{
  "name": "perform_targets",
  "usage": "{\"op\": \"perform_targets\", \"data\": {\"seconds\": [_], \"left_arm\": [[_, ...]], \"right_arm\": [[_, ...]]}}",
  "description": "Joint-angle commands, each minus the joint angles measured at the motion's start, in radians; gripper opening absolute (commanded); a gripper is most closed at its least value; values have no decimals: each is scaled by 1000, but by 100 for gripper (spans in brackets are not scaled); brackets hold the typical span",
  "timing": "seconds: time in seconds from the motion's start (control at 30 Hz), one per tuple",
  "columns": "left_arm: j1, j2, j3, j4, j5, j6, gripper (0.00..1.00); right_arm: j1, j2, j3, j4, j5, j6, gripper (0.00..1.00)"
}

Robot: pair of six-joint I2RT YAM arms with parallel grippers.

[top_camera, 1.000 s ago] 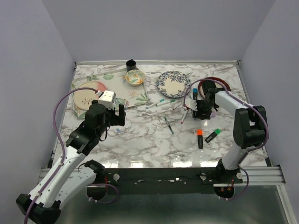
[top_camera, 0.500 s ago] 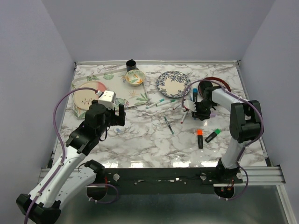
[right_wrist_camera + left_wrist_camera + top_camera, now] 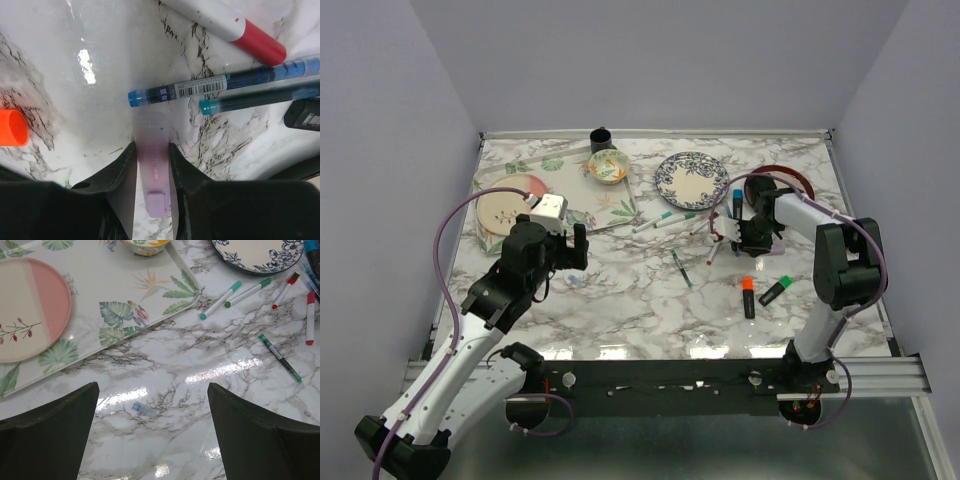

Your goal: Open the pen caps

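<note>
Well left of the blue-flowered plate point(image 3: 691, 179), the left gripper point(image 3: 152, 390) hangs spread wide and empty above a pale blue cap point(image 3: 144, 408). Right of the plate, the right gripper point(image 3: 152, 150) pinches a lilac highlighter point(image 3: 151, 127) whose faint print is unreadable. The blue pen point(image 3: 200, 89) just beyond it carries a barcode label, its digits too small to read.

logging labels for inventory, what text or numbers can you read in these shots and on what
No text reads clearly.
blue pen: barcode label with small print, too blurred to read
lilac highlighter: faint print, too blurred
black marker: white barcode sticker, too small to read
</note>
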Motion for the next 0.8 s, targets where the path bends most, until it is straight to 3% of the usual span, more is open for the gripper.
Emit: {"op": "perform_targets", "data": {"seconds": [0.0, 0.17, 0.4, 0.57, 0.77], "left_arm": [[6, -8, -10, 18, 27, 9, 99], [6, -8, -13, 21, 47, 9, 99], [10, 0, -13, 33, 104, 8, 99], [16, 6, -10, 46, 177, 11, 99], [16, -8, -19, 113, 335, -94, 99]], "right_arm": [[-16, -22, -90, 63, 36, -7, 11], [-32, -97, -86, 72, -16, 62, 1], [-35, -292, -69, 45, -214, 202, 1], [-35, -430, 4, 22, -429, 461, 1], [-35, -559, -5, 207, -673, 933, 1]]}}
